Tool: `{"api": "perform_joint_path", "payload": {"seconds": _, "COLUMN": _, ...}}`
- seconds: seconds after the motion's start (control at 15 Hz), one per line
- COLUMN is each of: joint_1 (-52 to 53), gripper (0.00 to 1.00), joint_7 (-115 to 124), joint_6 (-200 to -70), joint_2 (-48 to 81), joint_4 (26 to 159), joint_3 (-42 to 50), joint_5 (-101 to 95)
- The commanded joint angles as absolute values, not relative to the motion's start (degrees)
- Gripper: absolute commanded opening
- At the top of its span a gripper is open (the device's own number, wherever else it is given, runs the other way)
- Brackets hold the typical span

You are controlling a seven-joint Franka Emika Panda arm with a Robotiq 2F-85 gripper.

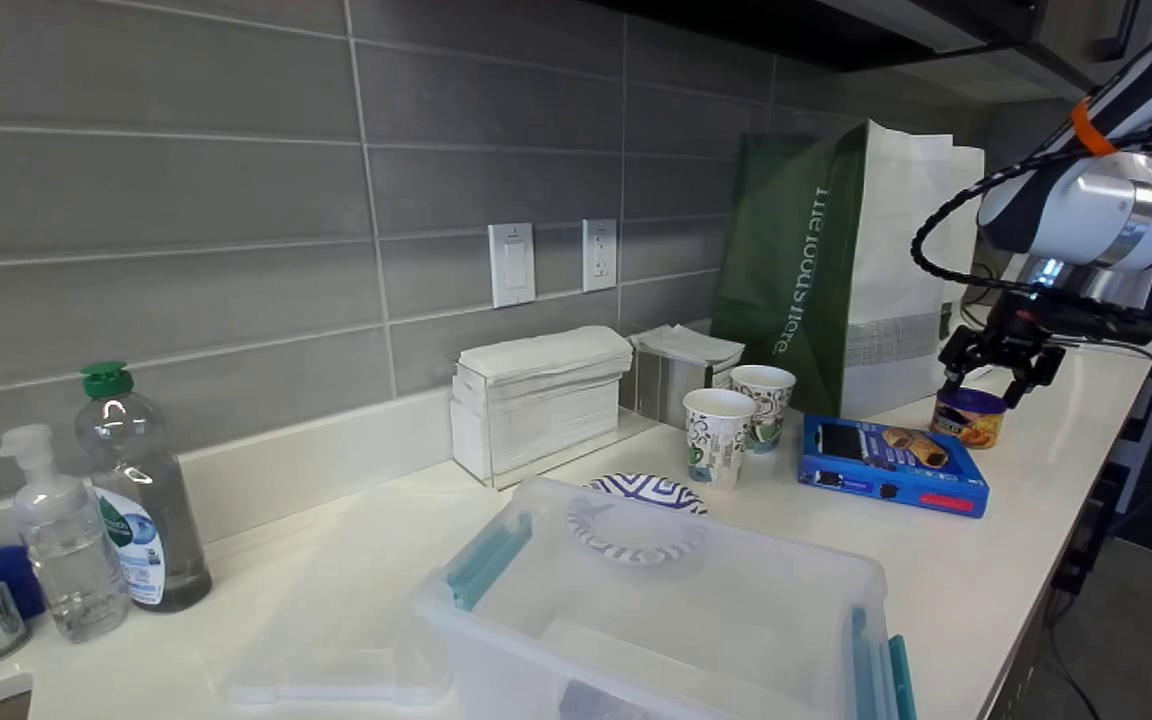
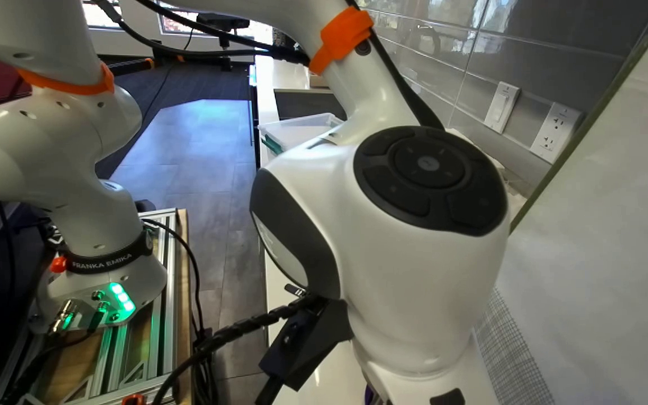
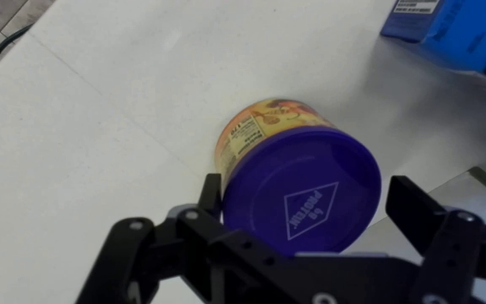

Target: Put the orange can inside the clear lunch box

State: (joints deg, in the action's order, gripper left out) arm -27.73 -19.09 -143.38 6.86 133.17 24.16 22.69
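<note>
Now the orange can (image 1: 978,430) on the counter (image 1: 1036,480) is flanked by the gripper (image 3: 306,188), fingers spread; grip and carry are left, the clear lunch box (image 1: 806,585) at its eight o'clock in an exterior view.

The rounded white arm (image 2: 414,292) has orange straps (image 2: 342,38), black cables (image 2: 245,325) and a black claw (image 3: 305,193) with silvery screws (image 3: 191,215).

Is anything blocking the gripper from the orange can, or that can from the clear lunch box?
Nothing visible separates the gripper from the orange can: it sits between the open jaws. Toward the open-topped clear lunch box, the flat blue carton lies on the counter in between, nearer the can.
</note>
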Motion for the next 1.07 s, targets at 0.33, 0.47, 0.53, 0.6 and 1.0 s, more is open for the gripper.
{"api": "perform_joint_path", "payload": {"seconds": 0.33, "joint_1": -28.2, "gripper": 1.0, "joint_7": -21.5, "joint_6": -141.4, "joint_2": 7.3, "joint_4": 132.8, "joint_3": 23.4, "joint_5": 21.7}}
{"api": "perform_joint_path", "payload": {"seconds": 0.47, "joint_1": -28.1, "gripper": 1.0, "joint_7": -22.5, "joint_6": -141.9, "joint_2": 7.7, "joint_4": 132.8, "joint_3": 23.2, "joint_5": 21.2}}
{"api": "perform_joint_path", "payload": {"seconds": 0.53, "joint_1": -28.1, "gripper": 1.0, "joint_7": -22.8, "joint_6": -142.3, "joint_2": 7.9, "joint_4": 132.8, "joint_3": 23.1, "joint_5": 20.8}}
{"api": "perform_joint_path", "payload": {"seconds": 0.6, "joint_1": -28.1, "gripper": 1.0, "joint_7": -22.9, "joint_6": -142.4, "joint_2": 8.0, "joint_4": 132.8, "joint_3": 23.0, "joint_5": 20.5}}
{"api": "perform_joint_path", "payload": {"seconds": 1.0, "joint_1": -28.1, "gripper": 1.0, "joint_7": -25.1, "joint_6": -144.0, "joint_2": 8.3, "joint_4": 133.1, "joint_3": 22.5, "joint_5": 18.4}}
